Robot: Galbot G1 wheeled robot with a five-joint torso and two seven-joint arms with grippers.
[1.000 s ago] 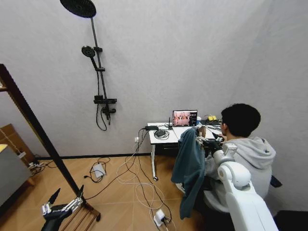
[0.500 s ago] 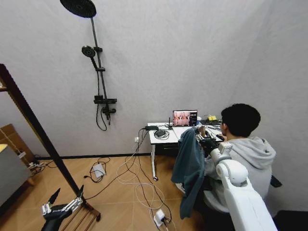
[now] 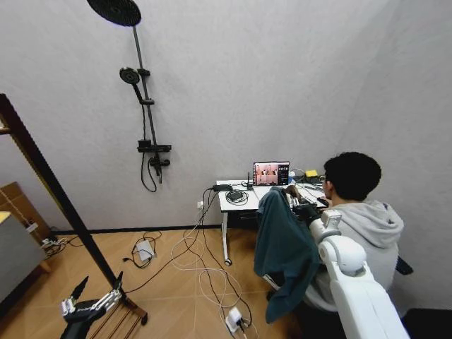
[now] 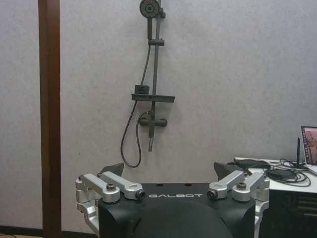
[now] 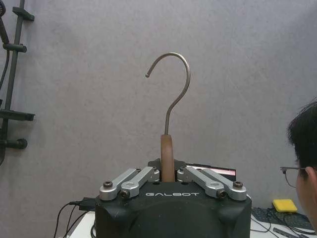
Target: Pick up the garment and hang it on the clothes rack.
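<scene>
The dark teal garment [image 3: 282,247] hangs from a wooden hanger [image 5: 167,156] with a metal hook [image 5: 174,82] that stands upright in the right wrist view. My right gripper [image 3: 298,203] is shut on the hanger's neck, holding the garment in the air in front of the desk. A slanting dark post of the clothes rack [image 3: 46,180] crosses the head view at far left, and the post [image 4: 49,119] is also in the left wrist view. My left gripper [image 3: 95,291] is parked low beside the rack's foot, open and holding nothing.
A white desk [image 3: 233,203] with a laptop [image 3: 271,173] stands behind the garment. Cables and a power strip [image 3: 212,272] lie on the wooden floor. A black shower fitting [image 3: 145,120] is mounted on the grey wall. A grey cabinet [image 3: 14,258] sits at far left.
The right gripper has shifted slightly left and up with the hanger. The garment's lower part has swung and spread toward the right. The left arm has not moved.
</scene>
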